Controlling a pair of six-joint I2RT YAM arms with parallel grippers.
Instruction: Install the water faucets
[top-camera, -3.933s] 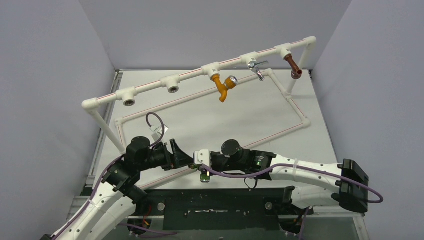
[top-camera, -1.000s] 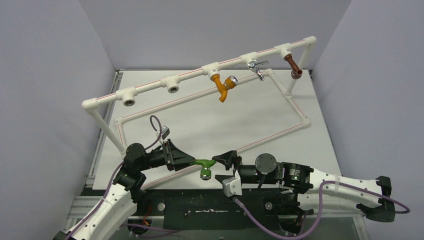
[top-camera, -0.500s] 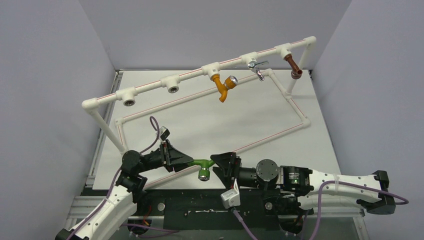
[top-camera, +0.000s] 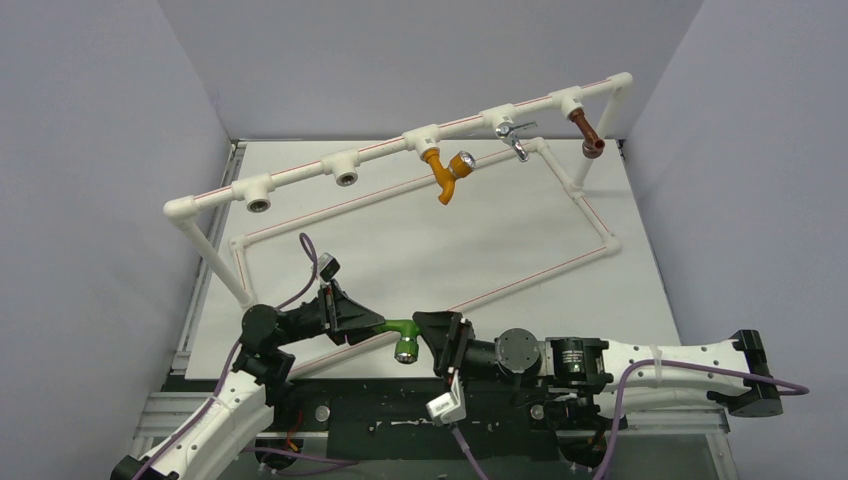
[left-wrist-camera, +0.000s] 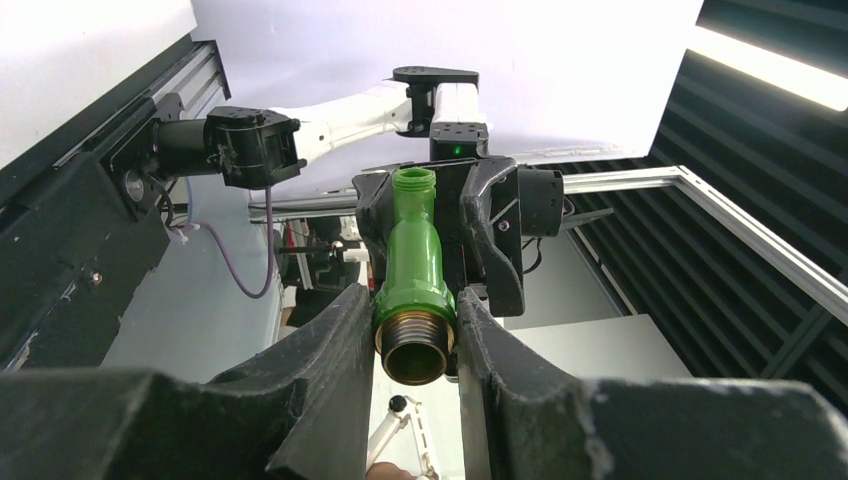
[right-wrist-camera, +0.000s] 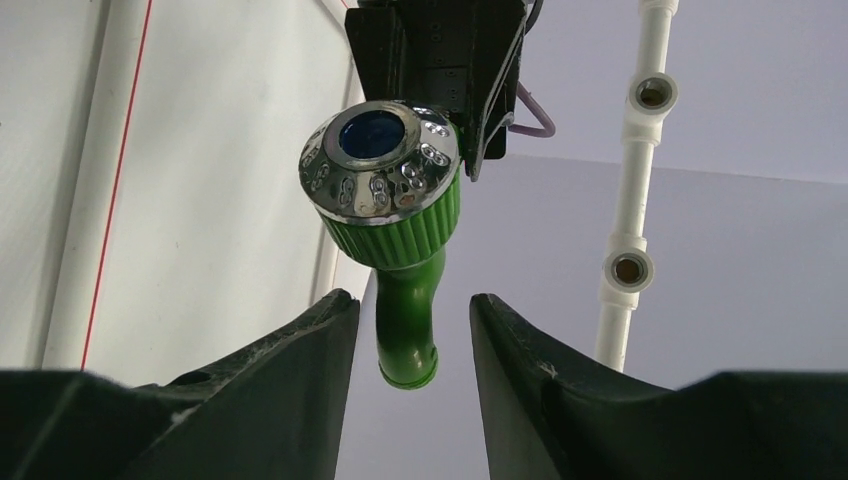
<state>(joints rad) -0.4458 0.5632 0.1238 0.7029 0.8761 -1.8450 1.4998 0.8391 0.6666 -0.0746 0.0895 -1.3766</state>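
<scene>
Clamping the brass threaded end of the small bright green plastic tap, the left gripper hides that end from above. The right gripper has its jaws apart beside the bent spout, untouching. One green tap hangs over the white table. The white pipe frame carries two open sockets, one orange tap, one chrome tap and one brown spout. Grey walls surround.

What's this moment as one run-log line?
left hand: shut on bright green plastic tap, threaded end | right hand: open, either side of spout, not gripping | tap: uninstalled
</scene>
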